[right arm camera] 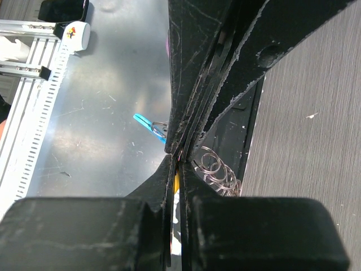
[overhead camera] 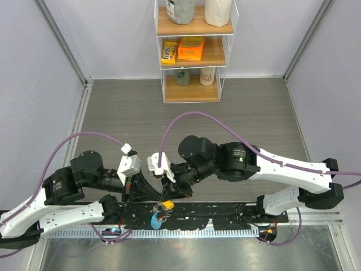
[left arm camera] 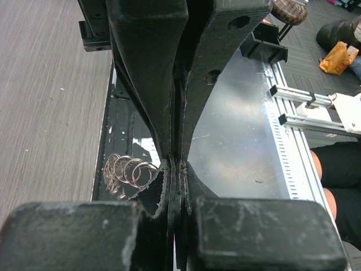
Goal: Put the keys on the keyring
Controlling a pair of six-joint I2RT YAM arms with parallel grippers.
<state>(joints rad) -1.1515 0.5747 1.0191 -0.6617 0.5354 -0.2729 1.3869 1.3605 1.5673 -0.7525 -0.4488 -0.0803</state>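
Keyring (right arm camera: 160, 129) with its blue tag (right arm camera: 145, 123) sits right against the right gripper (right arm camera: 177, 156), jaws squeezed together on what looks like the yellow key (right arm camera: 176, 183), left gripper (left arm camera: 175, 164) close beside, clamped tight on nothing I can make out, so best steady the ring and ease the key's hole on in tiny moves.

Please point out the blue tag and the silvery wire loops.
blue tag (right arm camera: 145, 122): right wrist view, its middle.
silvery wire loops (left arm camera: 126, 171): left wrist view, the cluster's middle.
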